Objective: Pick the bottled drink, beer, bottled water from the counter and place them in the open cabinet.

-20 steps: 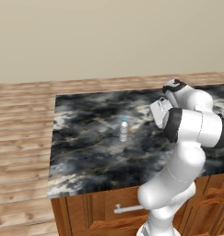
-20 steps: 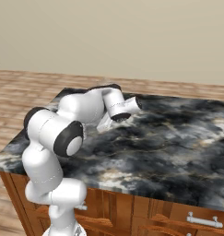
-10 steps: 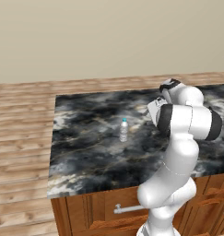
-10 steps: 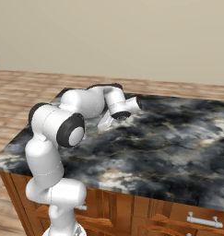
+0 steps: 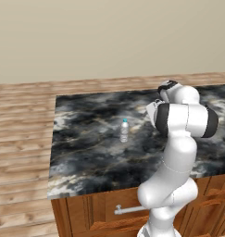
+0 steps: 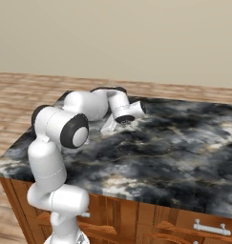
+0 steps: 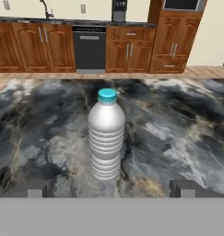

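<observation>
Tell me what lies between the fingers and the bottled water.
Nothing but bare counter. In the hand view the bottled water stands upright ahead of the open fingers, with only marbled stone in the stretch between.

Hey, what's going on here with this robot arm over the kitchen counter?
The robot arm is lined up on the bottled water, which stands upright on the marbled counter. The gripper is open and level with the bottle, fingertips spread to either side and short of it, so nothing is held yet. In the left base view the bottle stands alone in the middle of the slab, with the arm bent over the counter beside it. A grasp looks like the likely next move.
</observation>
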